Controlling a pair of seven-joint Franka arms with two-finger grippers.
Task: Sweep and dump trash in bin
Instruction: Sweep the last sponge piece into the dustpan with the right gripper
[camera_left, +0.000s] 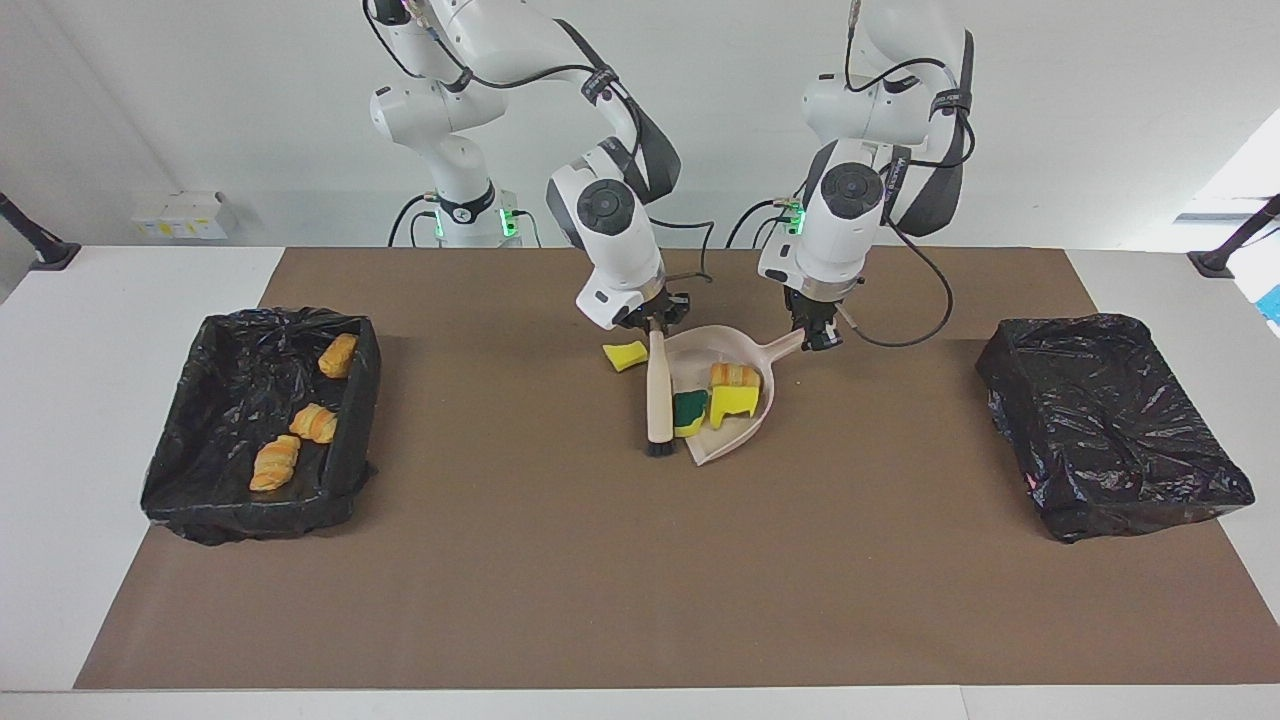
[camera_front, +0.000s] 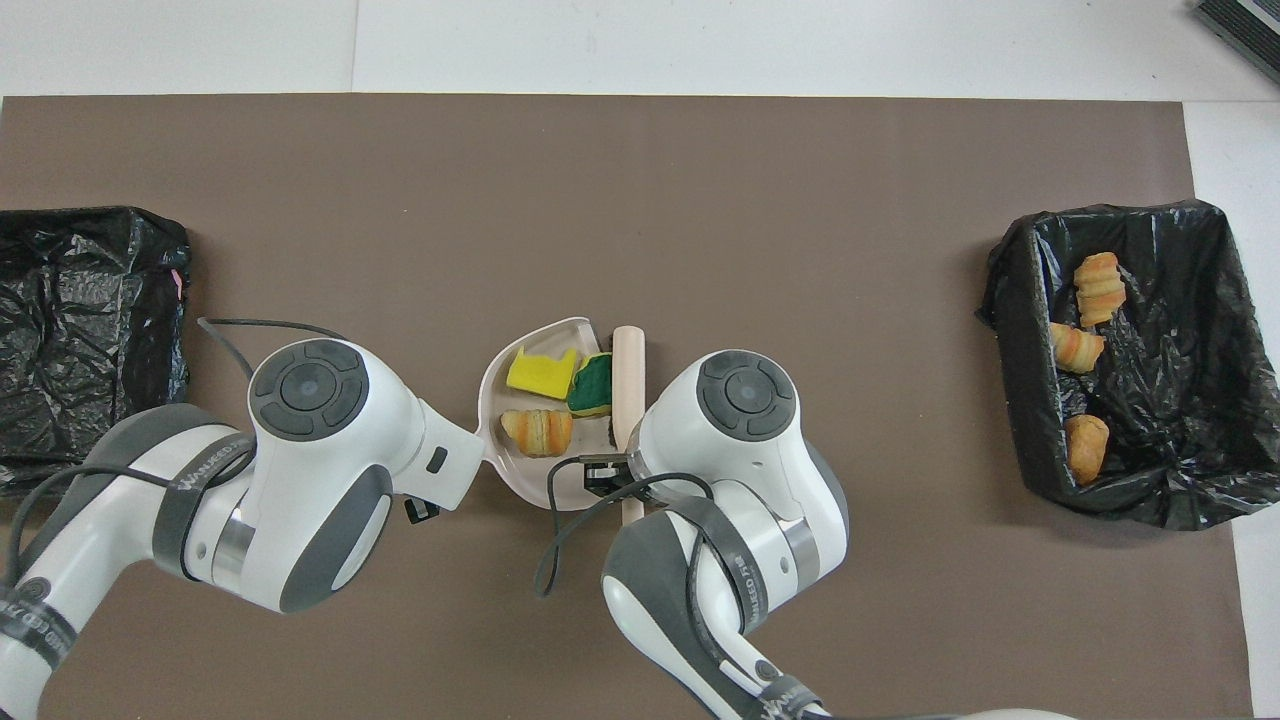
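Sweeping is nearly done: brush (camera_left: 659, 400) is pinched by right gripper (camera_left: 655, 327), dustpan (camera_left: 752, 420) by left gripper (camera_left: 818, 338); stray yellow sponge chunk (camera_left: 626, 355) must be swept next.

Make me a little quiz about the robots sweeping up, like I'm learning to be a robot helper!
1. True or false: the left gripper is shut on the handle of the dustpan.
2. How many bread pieces lie in the bin at the right arm's end of the table? A: two. B: three. C: five.
3. Fill in the gap: one yellow sponge piece lies on the mat outside the dustpan, beside the ____ that the right gripper holds.

Key: 1 true. 2 B. 3 brush.
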